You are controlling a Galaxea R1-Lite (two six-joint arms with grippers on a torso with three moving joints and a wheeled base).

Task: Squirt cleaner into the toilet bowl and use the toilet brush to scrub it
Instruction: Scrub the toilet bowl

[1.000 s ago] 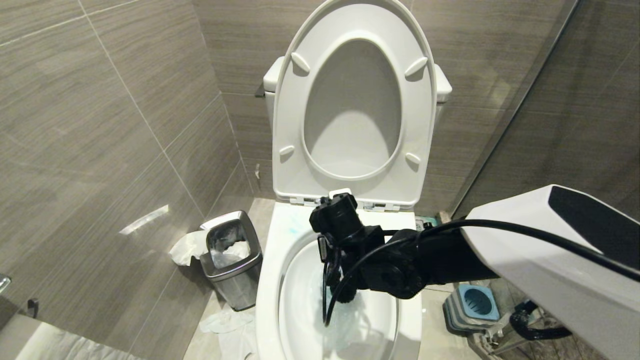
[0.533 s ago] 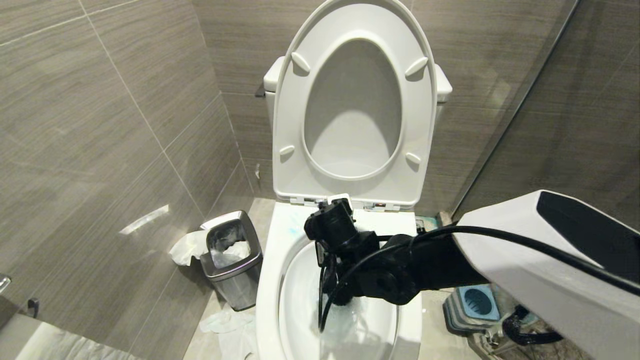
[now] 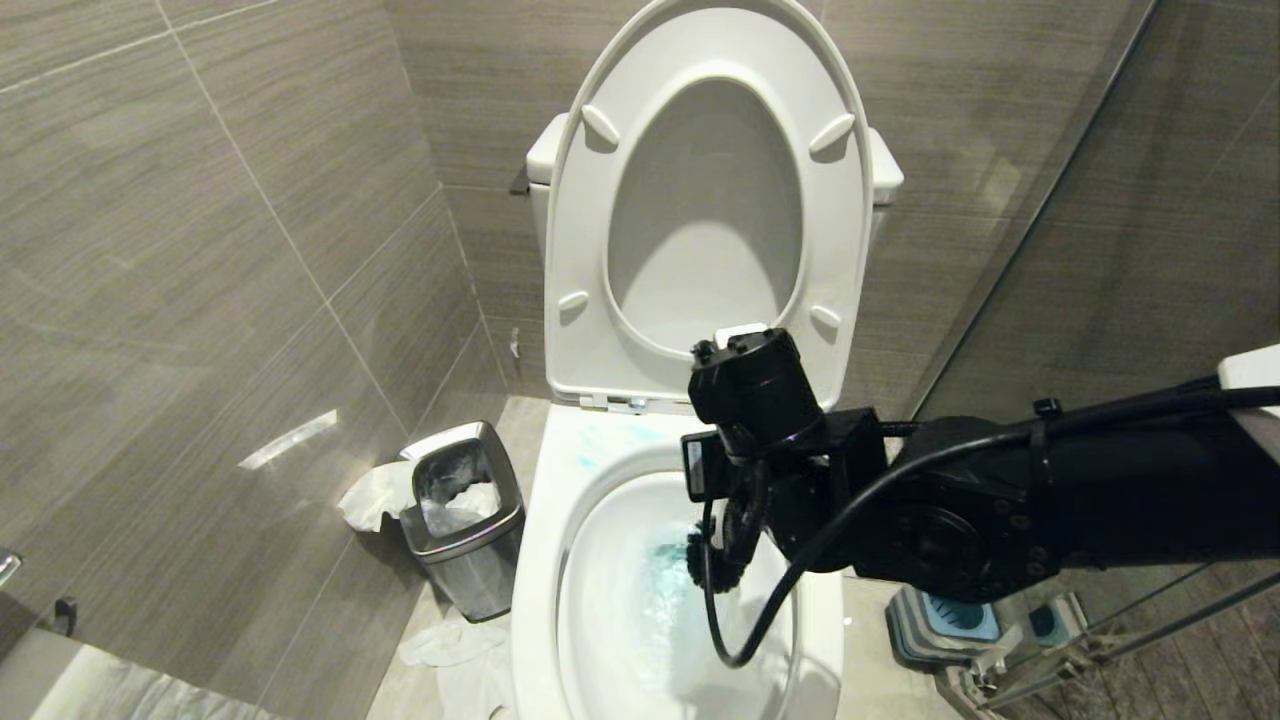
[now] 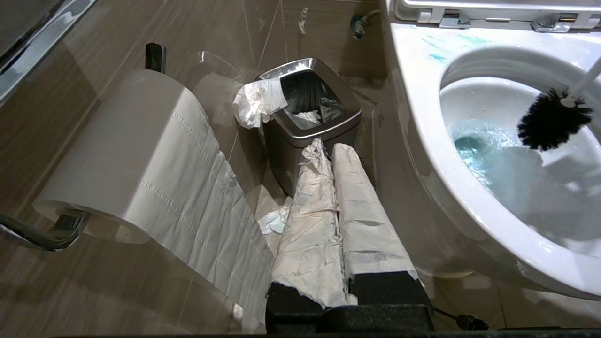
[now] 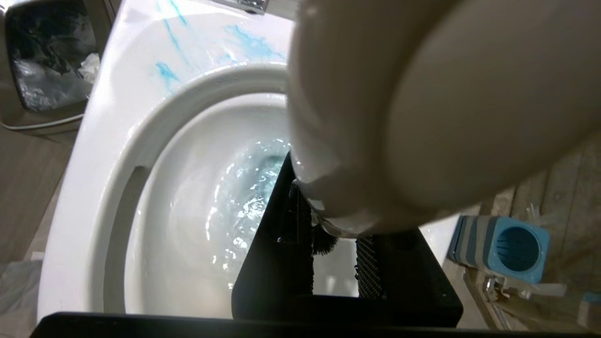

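The toilet bowl [image 3: 545, 560] is open, with turquoise cleaner tinting the rippling water [image 4: 474, 150] and streaking the rim [image 5: 166, 72]. My right gripper [image 5: 328, 225] is shut on the toilet brush's white-grey handle [image 5: 422, 108], whose rounded end fills the right wrist view. The black bristle head [image 4: 549, 122] hangs inside the bowl just above the water, near its right wall, and also shows below the wrist [image 3: 700, 555]. My left gripper [image 4: 324, 148], its fingers wrapped in paper, is shut on nothing and parked low beside the bowl's left side.
A steel waste bin [image 3: 465, 515] with tissue stands left of the toilet, and loose tissue lies on the floor. A toilet paper roll [image 4: 131, 150] hangs on the left wall. The blue-topped brush holder [image 3: 945, 615] sits right of the bowl. The seat and lid [image 3: 710, 220] stand raised.
My right arm has risen and swung right and toward the tank, drawing the brush head up from low in the bowl to its right side. The left arm is still.
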